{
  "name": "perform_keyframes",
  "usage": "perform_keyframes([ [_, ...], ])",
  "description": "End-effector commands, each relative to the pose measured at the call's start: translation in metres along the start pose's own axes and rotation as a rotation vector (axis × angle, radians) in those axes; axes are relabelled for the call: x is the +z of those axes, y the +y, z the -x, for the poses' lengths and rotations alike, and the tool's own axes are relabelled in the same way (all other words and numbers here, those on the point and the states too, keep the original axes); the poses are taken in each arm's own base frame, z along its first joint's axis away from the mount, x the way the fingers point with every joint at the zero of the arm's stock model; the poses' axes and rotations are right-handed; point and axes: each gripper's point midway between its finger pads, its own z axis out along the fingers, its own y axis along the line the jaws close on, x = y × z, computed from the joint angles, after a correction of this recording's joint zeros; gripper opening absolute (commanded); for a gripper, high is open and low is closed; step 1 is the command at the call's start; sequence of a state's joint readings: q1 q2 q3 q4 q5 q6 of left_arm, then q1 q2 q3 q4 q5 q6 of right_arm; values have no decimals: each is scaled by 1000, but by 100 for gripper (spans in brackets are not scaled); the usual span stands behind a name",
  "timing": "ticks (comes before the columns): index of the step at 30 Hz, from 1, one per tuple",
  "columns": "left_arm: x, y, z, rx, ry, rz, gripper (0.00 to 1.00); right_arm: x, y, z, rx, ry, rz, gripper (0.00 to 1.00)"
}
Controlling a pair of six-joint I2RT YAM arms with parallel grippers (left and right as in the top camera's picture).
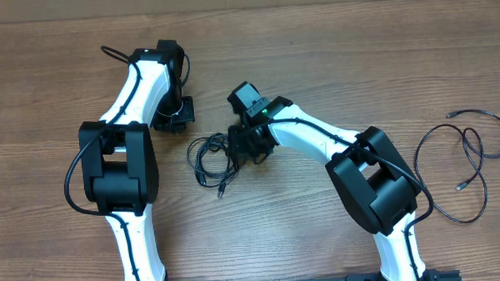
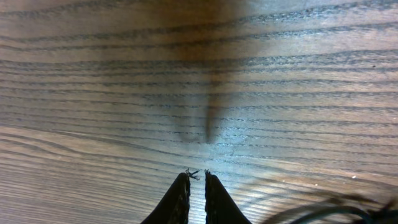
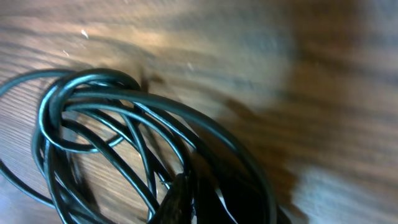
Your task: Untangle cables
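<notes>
A tangled bundle of thin black cables (image 1: 207,159) lies mid-table, one plug end (image 1: 221,191) trailing toward the front. My right gripper (image 1: 240,147) sits at the bundle's right edge. In the right wrist view its jaws (image 3: 193,186) are shut on a strand of the looped cables (image 3: 93,106), which look sharp while the wood behind is blurred. My left gripper (image 1: 172,120) is left of the bundle, apart from it. In the left wrist view its jaws (image 2: 198,175) stand a narrow gap apart over bare wood, holding nothing. A blurred cable (image 2: 329,211) crosses that view's lower right corner.
A separate black cable (image 1: 476,162) lies in loose loops at the table's far right, its plugs free. Both arm bases stand at the front edge. The wooden table (image 1: 314,55) extends behind the arms.
</notes>
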State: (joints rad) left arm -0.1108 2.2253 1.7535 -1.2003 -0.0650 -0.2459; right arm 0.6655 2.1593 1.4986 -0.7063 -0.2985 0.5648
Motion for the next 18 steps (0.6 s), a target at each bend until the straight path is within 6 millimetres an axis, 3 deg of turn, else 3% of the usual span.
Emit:
perform_keyframes([
  [1, -5, 4, -2, -21, -9, 13, 11, 5, -15, -26, 164, 106, -57, 4],
  [3, -5, 4, -2, -21, -10, 13, 12, 4, -6, -36, 195, 160, -12, 4],
  [6, -5, 4, -2, -21, -10, 13, 12, -2, 23, -53, 205, 284, 146, 7],
  [10, -5, 4, -2, -21, -10, 13, 12, -9, 42, -59, 199, 344, 254, 8],
  [12, -5, 4, -2, -21, -10, 13, 10, -15, 47, -53, 184, 337, 283, 4],
  [18, -5, 4, -2, -22, -11, 13, 10, -29, 44, -32, 162, 276, 244, 4],
])
